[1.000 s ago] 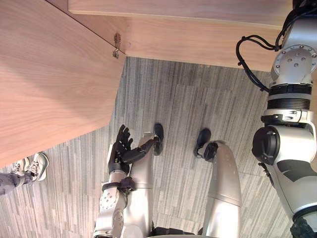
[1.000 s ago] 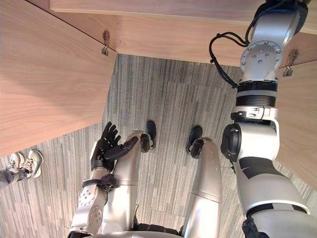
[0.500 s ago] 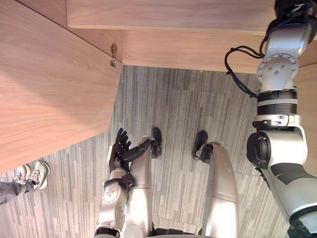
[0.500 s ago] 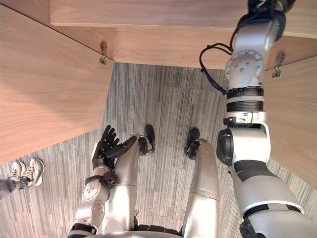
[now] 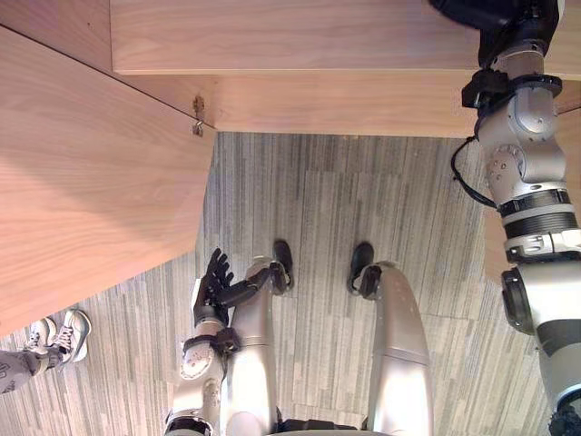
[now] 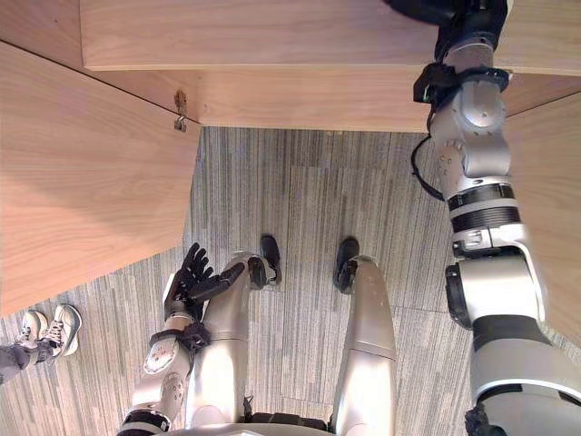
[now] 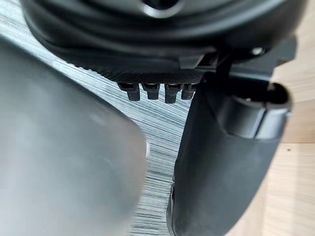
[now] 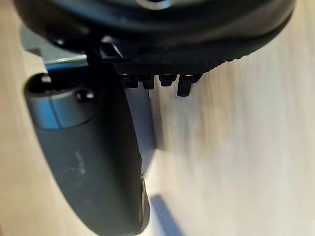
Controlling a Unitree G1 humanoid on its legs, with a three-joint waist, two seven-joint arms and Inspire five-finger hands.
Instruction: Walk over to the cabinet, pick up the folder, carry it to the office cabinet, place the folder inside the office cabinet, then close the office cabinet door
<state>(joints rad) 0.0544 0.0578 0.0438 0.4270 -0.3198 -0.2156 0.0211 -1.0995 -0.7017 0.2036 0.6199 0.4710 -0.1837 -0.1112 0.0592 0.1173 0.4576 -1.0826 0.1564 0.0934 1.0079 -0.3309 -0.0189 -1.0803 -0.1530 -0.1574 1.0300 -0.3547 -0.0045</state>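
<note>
Floor: grey striped carpet (image 5: 300, 200) under the light wooden office cabinet (image 5: 300, 36).
Left hand (image 5: 213, 283): low, fingers spread, empty.
Right hand (image 5: 472, 11): up at the cabinet, fingers straight, close to wood.
Folder: in neither hand; place hard to tell.
Next: big wooden left door (image 5: 91, 182) stands open, nearest the left hand.

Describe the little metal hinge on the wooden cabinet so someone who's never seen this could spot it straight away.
Find the big open wooden door on the robot's left. Follow its edge to the far corner where it meets the cabinet body, above the grey striped carpet. The hinge is the small silvery fitting there, standing out against light wood.
</note>
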